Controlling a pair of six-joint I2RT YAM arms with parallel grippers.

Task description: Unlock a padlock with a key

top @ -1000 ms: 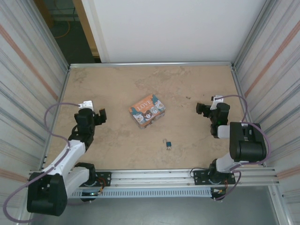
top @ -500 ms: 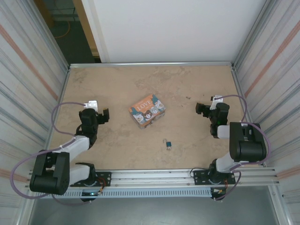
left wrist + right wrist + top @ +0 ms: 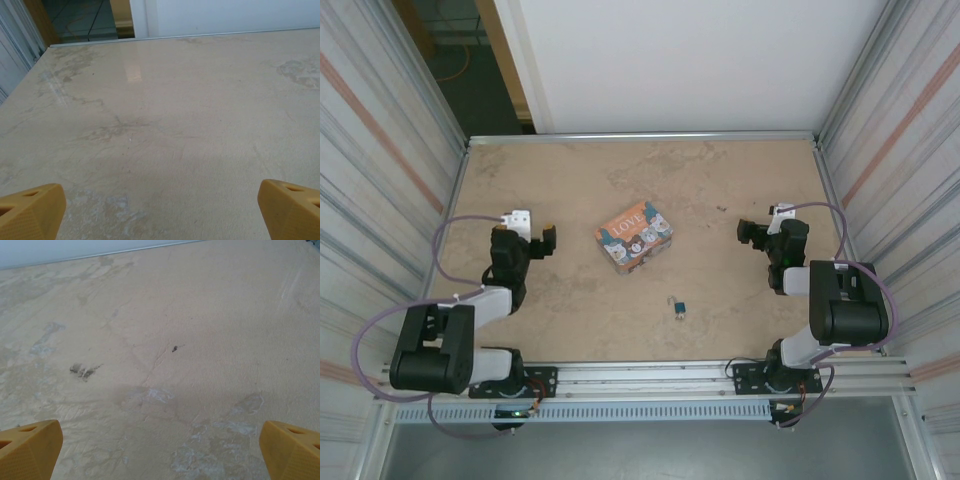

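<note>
Left jaws and right jaws both gape wide, empty, well apart from the padlock.

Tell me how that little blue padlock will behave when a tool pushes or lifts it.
The padlock looks tiny beside the tin, so it is probably light and would likely slide or spin on the smooth table rather than tip. It seems to lie flat, so rolling looks unlikely. Its small body leaves little to pinch, so it may slip.

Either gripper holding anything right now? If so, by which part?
Nothing is held. The left gripper and right gripper are both open and empty; the padlock lies untouched on the table.
</note>
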